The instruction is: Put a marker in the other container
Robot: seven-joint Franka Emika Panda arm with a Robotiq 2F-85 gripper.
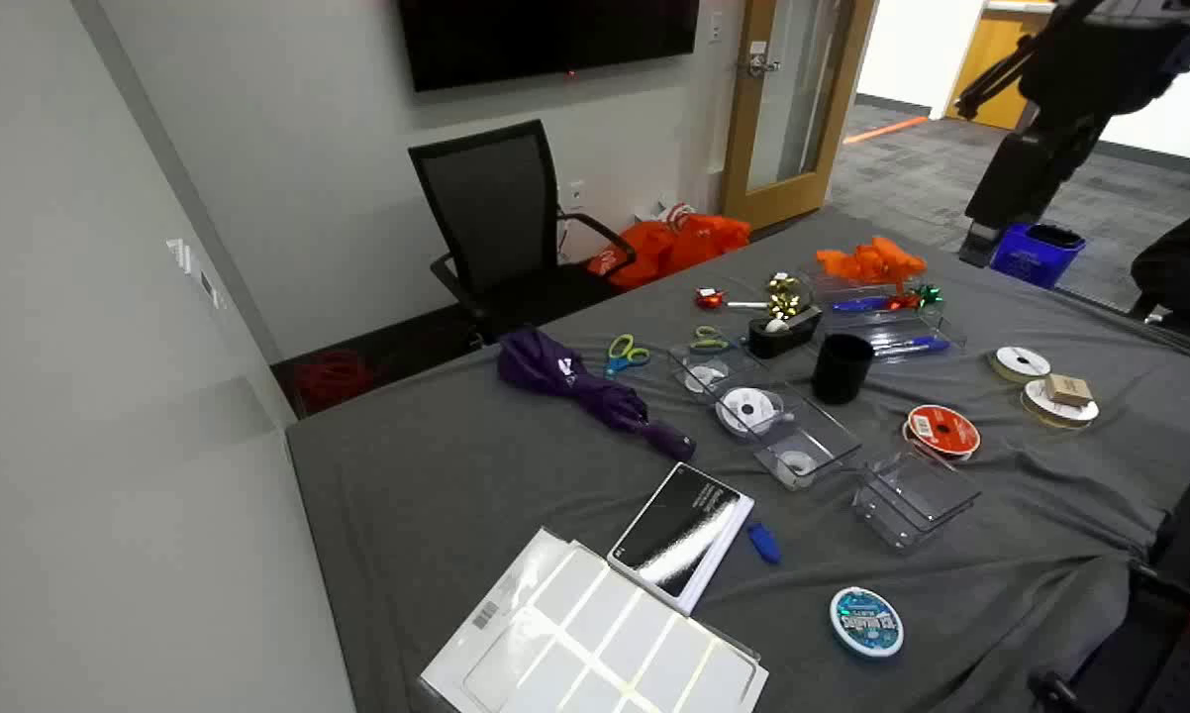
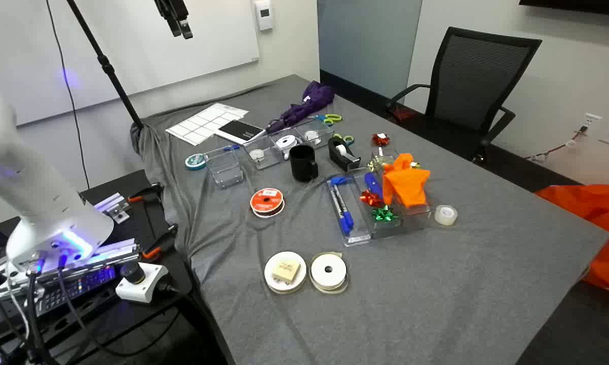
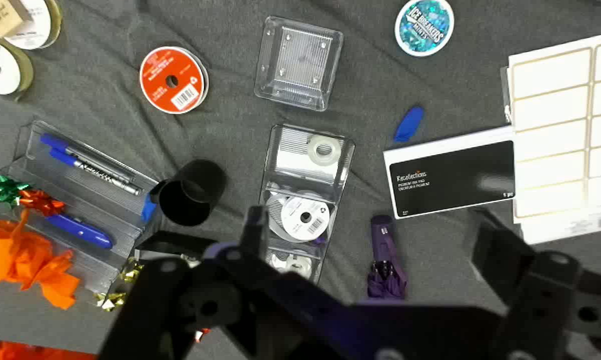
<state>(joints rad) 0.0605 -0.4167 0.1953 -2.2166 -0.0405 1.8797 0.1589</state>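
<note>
Looks not yet begun: hovers with an empty, wide-spread gripper [image 3: 373, 232] well above the table [image 2: 436, 304], has both blue-capped markers [image 3: 96, 173] lying in a long clear tray [image 2: 360, 227], and needs grasping, carrying and releasing one elsewhere.

"ICE BREAKERS" on tub [image 3: 424, 27], "Recollections" on box [image 3: 453, 181]

You have two blue-capped, grey-barrelled markers [image 3: 95, 171] lying flat side by side, pointing the same way, lengthwise in a long clear container [image 3: 115, 202]
</note>
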